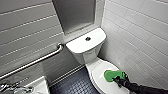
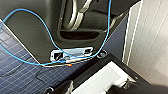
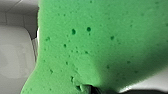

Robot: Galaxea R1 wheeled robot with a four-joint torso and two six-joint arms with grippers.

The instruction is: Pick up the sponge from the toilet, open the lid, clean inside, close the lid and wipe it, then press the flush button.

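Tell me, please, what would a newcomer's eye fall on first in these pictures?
The bright green sponge stands out first, over the closed white lid at the head view's lower right, with the right gripper apparently gripping its near edge. Then comes the white toilet in the tiled corner, the dark flush button centred on its tank top, and the metal grab bar on the left wall.

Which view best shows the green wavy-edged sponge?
The head view: the bright green wavy-edged sponge shows nearly whole, lying on the white oval plastic lid, with the right tool at it. The right wrist view gives its pitted surface close up, edges cut off. The left wrist view faces dark floor tiles.
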